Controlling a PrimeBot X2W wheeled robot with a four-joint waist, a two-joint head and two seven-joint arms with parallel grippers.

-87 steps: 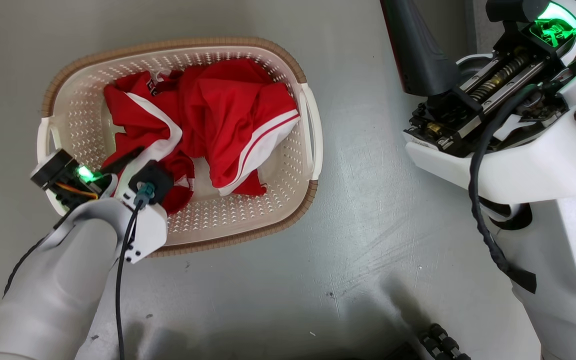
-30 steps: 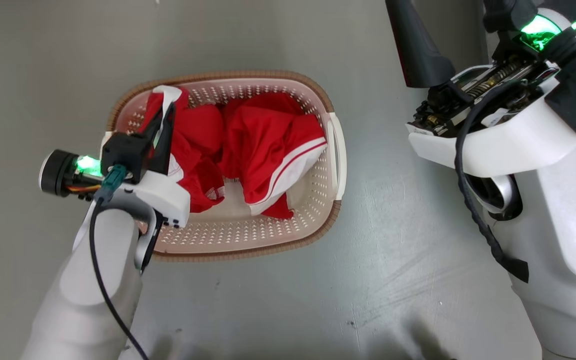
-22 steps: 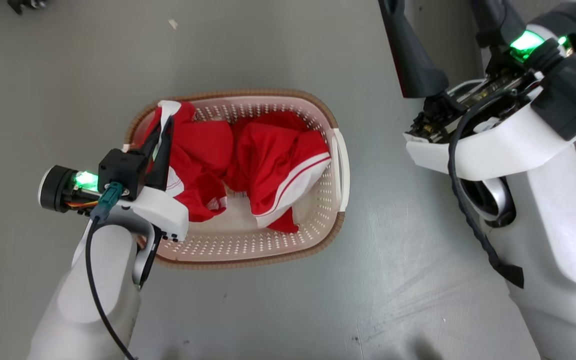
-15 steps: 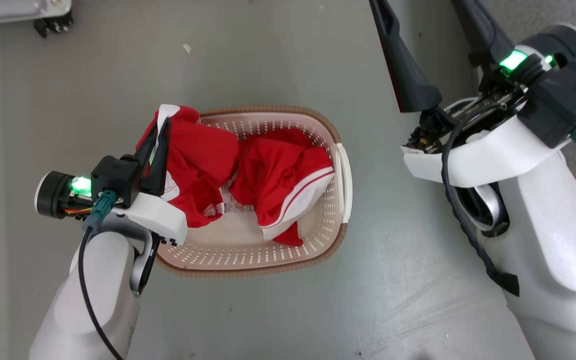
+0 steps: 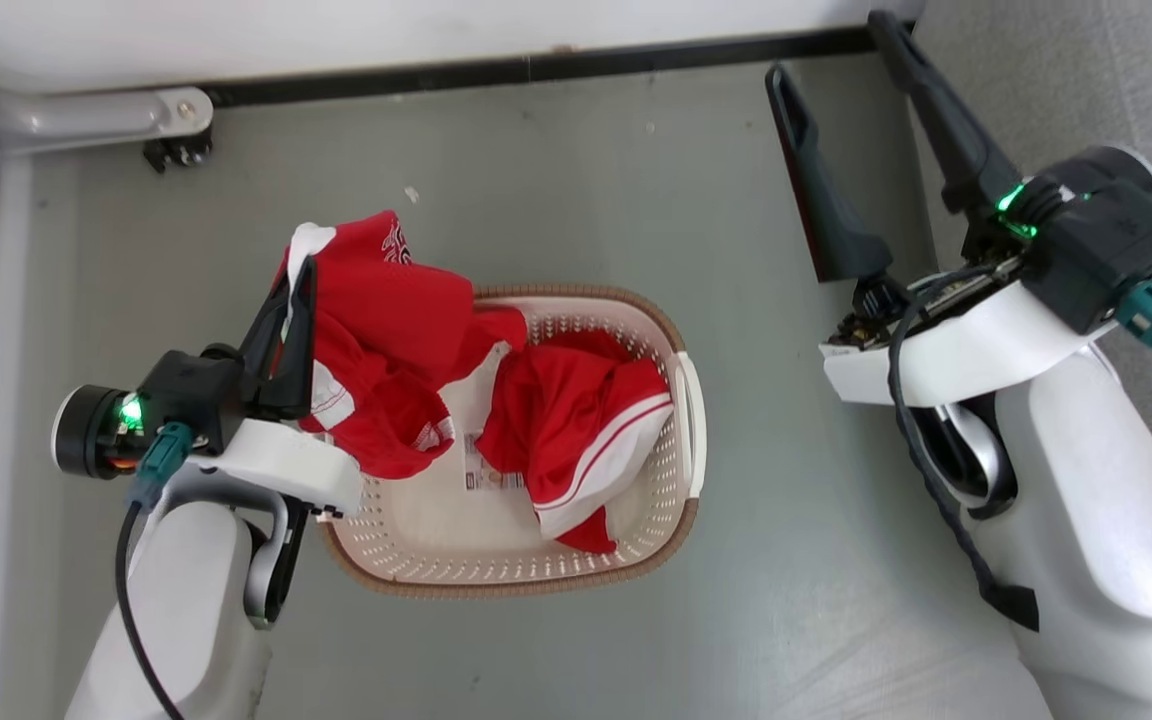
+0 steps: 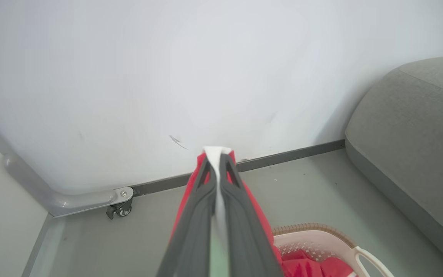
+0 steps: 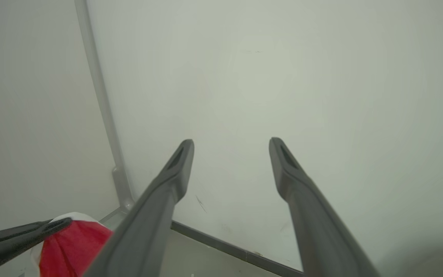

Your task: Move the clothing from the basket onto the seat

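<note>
My left gripper [image 5: 294,272] is shut on a red garment with white trim [image 5: 391,310], lifted so that it hangs over the left rim of the cream basket [image 5: 688,400]; its lower end still drapes inside. In the left wrist view the shut gripper [image 6: 216,154] pinches white fabric, with red cloth [image 6: 253,206] behind and the basket [image 6: 321,240] below. A second red garment with white stripes [image 5: 576,435] lies in the basket. My right gripper [image 5: 831,50] stands open and empty, also in its own view [image 7: 231,148]. The grey seat [image 5: 1066,80] [image 6: 410,142] is at the right.
A pale wall with a dark baseboard [image 5: 536,70] runs across the far side. A grey metal foot with a caster [image 5: 171,140] stands at the far left. A barcode sticker [image 5: 491,470] shows on the basket's floor. Bare grey floor lies between basket and seat.
My left gripper has risen with the red garment, pulling it up over the basket's left rim. The head camera has tilted up, bringing wall and seat into view.
</note>
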